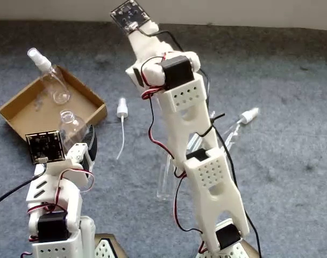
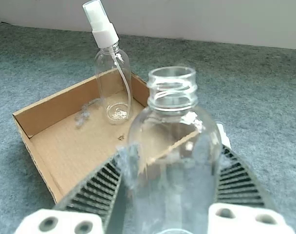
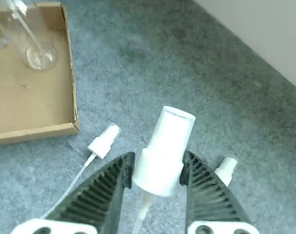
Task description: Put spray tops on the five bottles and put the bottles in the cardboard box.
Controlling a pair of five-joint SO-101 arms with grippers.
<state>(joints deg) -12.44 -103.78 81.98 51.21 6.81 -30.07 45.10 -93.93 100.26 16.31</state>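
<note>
— Ribbed black pads (image 2: 97, 192) of the left end effector (image 2: 172, 158) are clenched on a clear bottle (image 2: 172, 122), upright, its threaded neck bare. Why hold it that way?

— I judge it is being offered for capping. With the mouth pointing up, a dip tube can drop straight in. It sits by the near edge of the cardboard box (image 2: 36, 119), so the trip afterwards would be short.

— And the other arm?

— Its right end effector (image 3: 157, 158) grasps a white spray top (image 3: 170, 129) by the collar, nozzle up and thin tube hanging below, over the desk (image 3: 187, 63) to the right of the box.

— How will these handle?

— That bottle looks smooth and round-shouldered, likely slippery, which is probably why the ridged pads squeeze its widest part. A spray top is hard plastic, though its tube is flimsy and could miss the neck.

— What is finished?

— One capped bottle (image 2: 113, 83) is in the far part of the shallow brown box; I can't tell if it stands or leans. Two loose spray tops (image 3: 103, 141) lie on the desk's grey, carpet-like cover.
</note>
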